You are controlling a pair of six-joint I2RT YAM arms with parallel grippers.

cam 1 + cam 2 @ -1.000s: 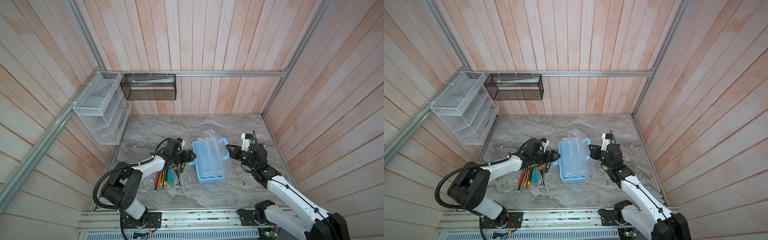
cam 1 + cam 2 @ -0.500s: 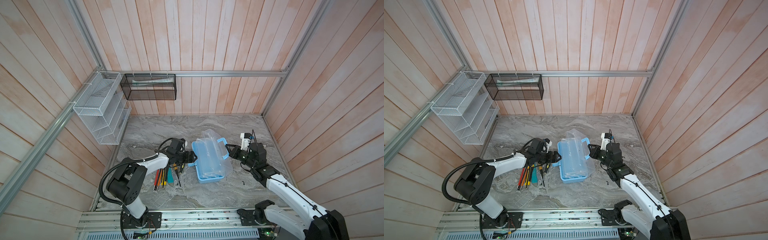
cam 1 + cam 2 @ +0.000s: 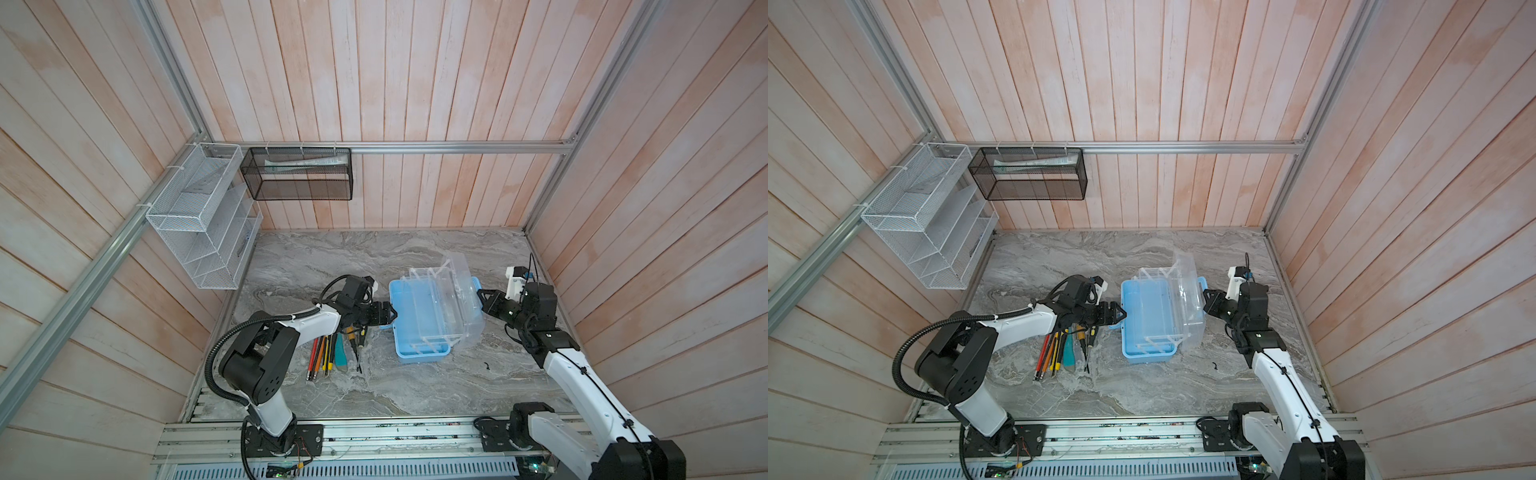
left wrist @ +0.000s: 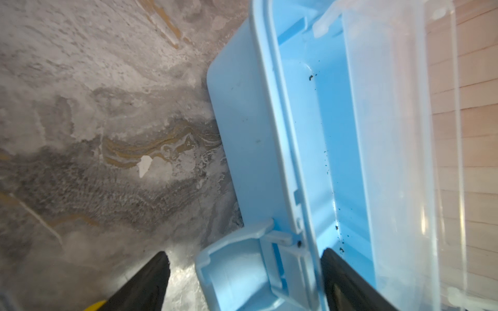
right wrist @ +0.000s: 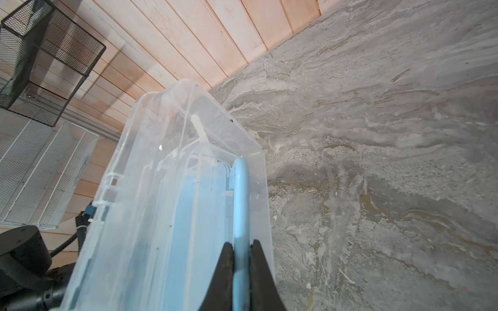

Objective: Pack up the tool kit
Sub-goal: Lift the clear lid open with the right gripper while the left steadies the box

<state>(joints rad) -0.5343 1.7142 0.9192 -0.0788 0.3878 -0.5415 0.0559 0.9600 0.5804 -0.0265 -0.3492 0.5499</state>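
Light blue plastic forms the box [image 3: 422, 358] of the tool kit. In both top views it stands open on the grey marbled table [image 3: 374, 257], between the two arms. Its clear lid [image 3: 463, 291] is raised and leans toward the right arm. The left gripper [image 3: 390, 313] is at the left long rim of the box, and the right gripper [image 3: 482, 301] is at the outer edge of the lid. Slim hand tools [image 3: 328, 357] with red, orange, yellow and teal handles lie side by side on the table under the left arm, just beside the box.

The left wrist view shows two black fingers [image 4: 151, 280] spread wide and released, gripping nothing. Between them are the rounded latch [image 4: 231, 269] and the rim of the box. One finger is over the table and the other is inside the box; whether it touches the wall I cannot tell. The box floor is glossy, with some dark crumbs.

In the right wrist view the tapered black fingers [image 5: 226, 272] are clenched on the round blue handle [image 5: 240, 199] of the lid, one on each side. The lid is transparent and has rounded corners. Behind it, a black mesh basket [image 5: 54, 53] and a white wire rack [image 5: 40, 175] hang on the wooden wall.
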